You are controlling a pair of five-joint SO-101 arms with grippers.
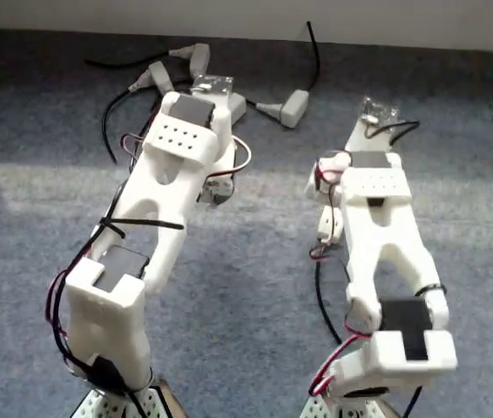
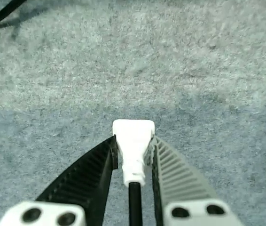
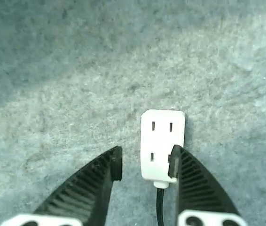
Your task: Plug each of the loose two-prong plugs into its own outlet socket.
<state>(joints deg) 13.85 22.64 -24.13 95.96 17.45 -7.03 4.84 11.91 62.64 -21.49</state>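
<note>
Down at the near edge of the overhead shot we had both bases side by side on the grey carpet (image 1: 246, 287). From there the left arm (image 1: 155, 200) and the right arm (image 1: 377, 218) stretched away from the camera, well apart.

At the end of the left arm, the left gripper (image 2: 133, 147) was clamped on a white plug (image 2: 133, 134). Both fingers pressed against its sides and its black cord (image 2: 134, 207) ran back between them toward the wrist. The plug's wide end poked out past the fingertips, over the carpet (we couldn't see the prongs from that angle).

The right gripper (image 3: 145, 162) had its fingers moderately spread and wasn't gripping anything. A white outlet block (image 3: 162, 136) with two pairs of slots lay flat on the carpet between them. It sat hard against one finger (image 3: 174, 162), whose tip overlapped its edge, and the other finger stood clear of it. Its black lead (image 3: 160, 207) ran back toward the wrist.

Between the two arm tips lay a blocky white connector (image 1: 292, 108) on a black wire. Farthest out, past the left arm, were a second connector (image 1: 196, 57) and a third connector (image 1: 149, 78), near each other among looping black wires. We honestly couldn't tell whether those were plugs or sockets.
</note>
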